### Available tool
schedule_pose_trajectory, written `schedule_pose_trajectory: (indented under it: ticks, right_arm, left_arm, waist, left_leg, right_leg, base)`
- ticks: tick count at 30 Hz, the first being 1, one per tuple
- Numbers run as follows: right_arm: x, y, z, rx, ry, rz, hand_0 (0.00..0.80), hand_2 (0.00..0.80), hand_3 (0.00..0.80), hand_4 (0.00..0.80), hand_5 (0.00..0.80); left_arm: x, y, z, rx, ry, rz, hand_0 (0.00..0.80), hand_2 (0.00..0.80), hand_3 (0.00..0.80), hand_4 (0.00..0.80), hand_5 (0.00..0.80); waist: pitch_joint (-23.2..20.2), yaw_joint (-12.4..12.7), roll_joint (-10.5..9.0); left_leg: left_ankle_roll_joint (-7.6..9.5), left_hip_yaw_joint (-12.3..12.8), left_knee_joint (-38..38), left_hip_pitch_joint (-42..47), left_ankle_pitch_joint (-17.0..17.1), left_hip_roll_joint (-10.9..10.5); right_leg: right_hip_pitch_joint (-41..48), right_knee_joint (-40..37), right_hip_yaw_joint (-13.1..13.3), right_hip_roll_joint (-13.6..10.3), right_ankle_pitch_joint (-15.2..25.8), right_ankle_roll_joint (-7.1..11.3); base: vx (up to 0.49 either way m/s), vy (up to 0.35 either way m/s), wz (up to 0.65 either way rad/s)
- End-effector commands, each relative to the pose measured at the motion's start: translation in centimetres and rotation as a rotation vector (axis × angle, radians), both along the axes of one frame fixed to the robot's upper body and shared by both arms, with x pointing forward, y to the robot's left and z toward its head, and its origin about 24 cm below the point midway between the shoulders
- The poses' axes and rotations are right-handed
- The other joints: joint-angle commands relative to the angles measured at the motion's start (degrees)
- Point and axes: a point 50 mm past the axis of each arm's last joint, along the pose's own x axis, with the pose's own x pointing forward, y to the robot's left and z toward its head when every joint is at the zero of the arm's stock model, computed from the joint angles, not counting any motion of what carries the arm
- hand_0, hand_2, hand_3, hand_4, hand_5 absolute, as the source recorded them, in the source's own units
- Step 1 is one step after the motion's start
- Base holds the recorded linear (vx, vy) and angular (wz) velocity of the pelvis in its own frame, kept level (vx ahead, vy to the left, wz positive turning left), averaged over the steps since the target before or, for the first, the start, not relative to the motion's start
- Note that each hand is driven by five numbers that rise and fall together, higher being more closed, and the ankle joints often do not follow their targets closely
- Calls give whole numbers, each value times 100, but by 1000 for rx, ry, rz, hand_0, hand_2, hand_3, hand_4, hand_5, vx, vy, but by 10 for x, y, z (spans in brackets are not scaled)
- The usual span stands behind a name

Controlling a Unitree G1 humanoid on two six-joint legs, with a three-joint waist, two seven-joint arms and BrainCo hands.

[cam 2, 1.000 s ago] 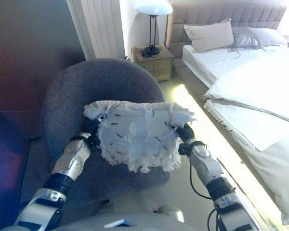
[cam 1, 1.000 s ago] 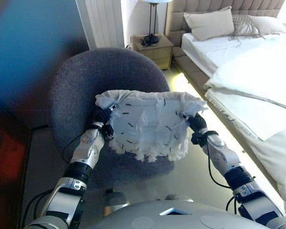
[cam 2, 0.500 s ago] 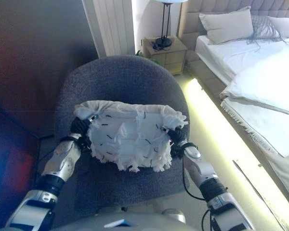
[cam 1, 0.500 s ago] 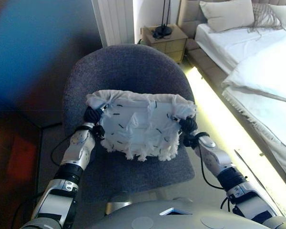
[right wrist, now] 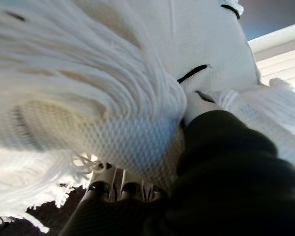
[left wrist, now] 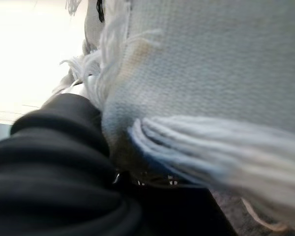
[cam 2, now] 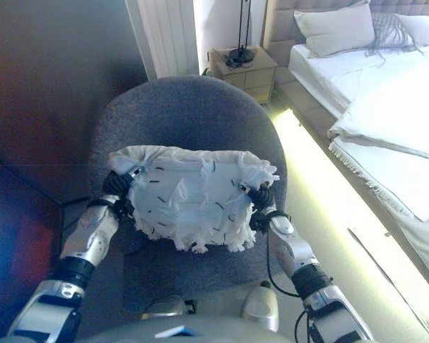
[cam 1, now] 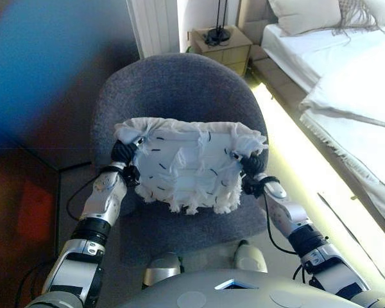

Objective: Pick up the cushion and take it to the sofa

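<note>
A white cushion (cam 1: 186, 163) with tassels and short black stitches hangs between my two hands, just above the seat of a grey round-backed armchair (cam 1: 179, 90). My left hand (cam 1: 123, 155) grips its left edge and my right hand (cam 1: 251, 168) grips its right edge, both shut on the fabric. In the left wrist view the cushion (left wrist: 211, 59) fills the picture past the dark cover of the left hand (left wrist: 54, 162). The right wrist view shows fingers (right wrist: 105, 189) tucked under the cushion (right wrist: 88, 73).
A bed (cam 1: 353, 96) with white bedding runs along the right, with a lit strip of floor (cam 1: 289, 135) beside it. Behind the chair stand a wooden nightstand (cam 1: 221, 45) with a lamp and a white ribbed panel (cam 1: 155, 25). A dark wall (cam 1: 45, 96) closes the left.
The view has shifted, so the armchair now sits closer and more centred under the cushion. Both hands keep their hold on the cushion.
</note>
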Motion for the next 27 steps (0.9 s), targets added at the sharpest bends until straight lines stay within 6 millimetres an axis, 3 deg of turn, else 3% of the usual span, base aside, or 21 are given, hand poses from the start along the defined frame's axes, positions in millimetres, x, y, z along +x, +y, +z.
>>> schedule_pose_trajectory:
  ticks: [1, 3, 6, 9, 14, 20, 27]
  right_arm:
    - [32, 18, 46, 107, -185, 42, 800, 800, 800, 800, 800]
    - [37, 20, 53, 95, -199, 38, 800, 800, 800, 800, 800]
    - [48, 19, 66, 76, -245, 16, 800, 800, 800, 800, 800]
    - [65, 15, 92, 19, -341, -4, 800, 800, 800, 800, 800]
    - [88, 30, 137, -22, -436, 33, 800, 800, 800, 800, 800]
    - [104, 38, 163, 5, -492, 73, 800, 800, 800, 800, 800]
    - [116, 39, 184, -5, -532, 93, 800, 800, 800, 800, 800]
  left_arm:
    - [20, -16, 36, -20, -182, -47, 800, 800, 800, 800, 800]
    - [23, -17, 42, -13, -197, -51, 800, 800, 800, 800, 800]
    - [34, -27, 54, -27, -246, -67, 800, 800, 800, 800, 800]
    - [55, -45, 78, -37, -325, -98, 800, 800, 800, 800, 800]
    - [79, -50, 111, -18, -405, -65, 800, 800, 800, 800, 800]
    - [101, -59, 152, 16, -490, -21, 800, 800, 800, 800, 800]
    - [114, -61, 187, 82, -553, 32, 800, 800, 800, 800, 800]
  waist:
    - [-527, 57, 25]
    - [-446, 76, 40]
    - [-211, 69, 67]
    - [184, -17, 139]
    - [642, -122, 189]
    - [1034, -149, 248]
    - [1254, -166, 338]
  left_leg:
    - [18, -43, 1101, -146, -1240, 236]
    - [-67, -10, 1579, -399, -1353, 423]
    - [-145, 7, 2216, -874, -1526, 580]
    - [-292, 143, 3001, -1656, -1593, 989]
    - [-304, -140, 3779, -2392, -1957, 1015]
    - [-394, -259, 4126, -3011, -2021, 984]
    - [-541, -304, 4274, -3226, -2126, 1018]
  right_leg:
    - [162, 98, -261, 33, 262, 105]
    - [106, 286, -354, 32, -117, -14]
    - [-129, 673, -374, -23, -362, -98]
    - [-626, 1423, -442, -197, -596, -196]
    - [-1570, 2530, -84, -348, -970, -223]
    - [-2231, 2899, 140, -395, -1043, -151]
    - [-2446, 3033, 173, -472, -1134, -32]
  base:
    - [150, -169, 12]
    - [28, -97, -11]
    - [-111, -76, 3]
    - [-236, -70, 35]
    - [-156, 7, 37]
    - [-121, 11, -16]
    - [10, 1, -8]
